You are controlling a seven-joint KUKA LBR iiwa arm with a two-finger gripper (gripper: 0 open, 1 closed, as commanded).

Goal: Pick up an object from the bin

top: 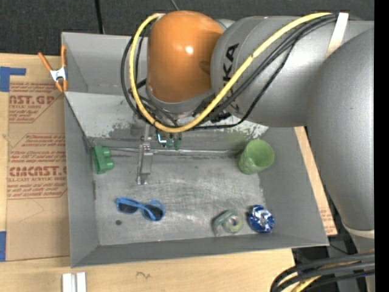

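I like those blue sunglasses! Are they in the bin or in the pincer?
In the bin. The blue sunglasses lie flat on its floor near the front wall, apart from the pincer.

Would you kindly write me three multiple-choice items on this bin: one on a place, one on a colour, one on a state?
1. The round green plastic cup lies: A at the grey metal bin's right; B at its left; C in its near-left corner.
2. The small patterned ball is: A red; B blue and white; C yellow.
3. The blue plastic sunglasses are: A hung on the rim; B inside the cup; C flat on the floor.
Key: A, it sits right of the pincer; B, both colours show; C, they lie flat near the front.
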